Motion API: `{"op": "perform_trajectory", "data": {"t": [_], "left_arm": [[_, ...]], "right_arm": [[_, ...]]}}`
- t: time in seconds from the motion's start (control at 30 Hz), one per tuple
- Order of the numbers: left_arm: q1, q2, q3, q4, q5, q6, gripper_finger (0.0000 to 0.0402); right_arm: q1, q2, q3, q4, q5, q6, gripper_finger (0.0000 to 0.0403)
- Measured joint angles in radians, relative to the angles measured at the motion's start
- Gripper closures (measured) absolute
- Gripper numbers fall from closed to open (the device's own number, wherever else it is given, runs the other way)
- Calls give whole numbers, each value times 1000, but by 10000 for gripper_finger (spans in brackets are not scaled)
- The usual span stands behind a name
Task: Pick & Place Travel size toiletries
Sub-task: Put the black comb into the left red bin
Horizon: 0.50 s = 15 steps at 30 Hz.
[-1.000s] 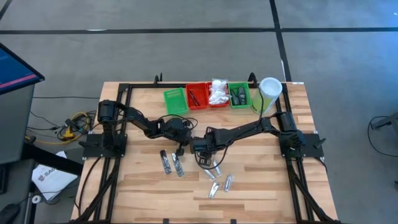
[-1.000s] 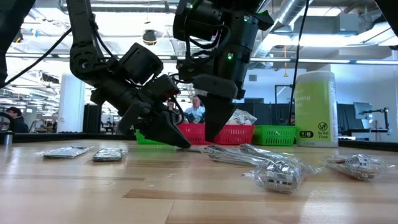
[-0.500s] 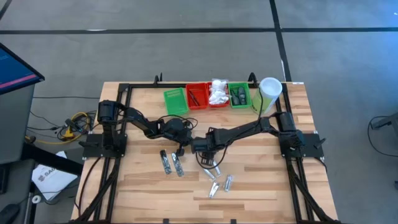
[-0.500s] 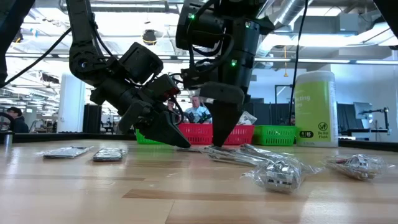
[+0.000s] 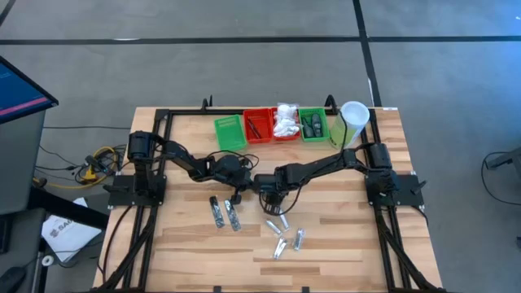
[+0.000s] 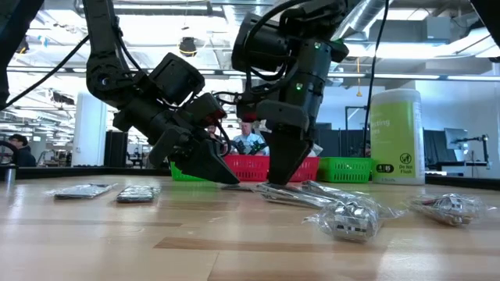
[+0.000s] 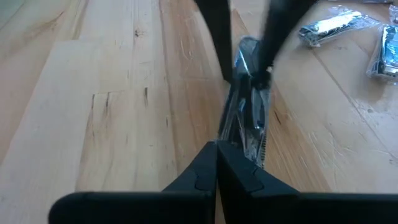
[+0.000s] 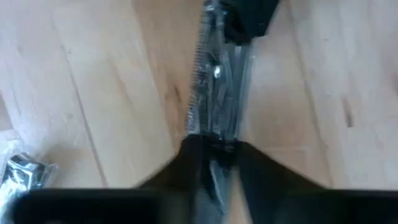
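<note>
A clear packet (image 7: pixel 245 109) with a dark narrow piece inside lies mid-table between my two grippers. My left gripper (image 5: pixel 237 194) (image 7: pixel 216 148) is shut, its tips at one end of the packet. My right gripper (image 5: pixel 269 198) (image 8: pixel 217 163) stands over the other end, closing on it. Two more dark packets (image 5: pixel 225 214) and several silver tubes in clear wrap (image 5: pixel 286 234) lie toward the near edge. White soft packets (image 5: pixel 286 120) and dark oval pieces (image 5: pixel 313 124) sit in trays at the far edge. My left gripper touches the clear packet's end (image 7: pixel 231 138) with its shut fingertips, slanting down from the table's left, along the packet. The tips meet the tabletop there (image 6: pixel 231 181); whether any film is between the fingers cannot be told. My right gripper has the packet's opposite end (image 8: pixel 216 140) between its two closing fingers (image 8: pixel 189 155), coming steeply from above and tilted. The packet lies flat on the table, running away from the fingers toward the left gripper.
A row of green and red trays (image 5: pixel 230 132) and a tall pale green cylinder with a white cap (image 5: pixel 352 122) stand along the far edge. Black frame rails (image 5: pixel 155 187) run down both sides. Bare wood shows on the near left (image 5: pixel 187 244).
My right gripper has shifted a little toward the table's right edge, sunk onto the packet and tipped from near upright to a slant. The left gripper has kept still.
</note>
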Motion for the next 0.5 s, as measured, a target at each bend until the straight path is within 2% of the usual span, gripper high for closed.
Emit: {"op": "perform_trajectory", "data": {"t": [0.03, 0.1, 0.3, 0.5], "left_arm": [[0, 0, 0, 3, 0, 0, 401], [1, 0, -1, 7, -1, 0, 401], [1, -58, -5, -27, -18, -7, 400], [1, -167, -30, -91, -95, 0, 401]], "right_arm": [[-1, -1, 0, -2, -5, -6, 360], [-1, -2, 0, 4, 12, -29, 387], [8, 4, 18, 13, 16, -35, 400], [34, 13, 81, -37, 12, -62, 402]]}}
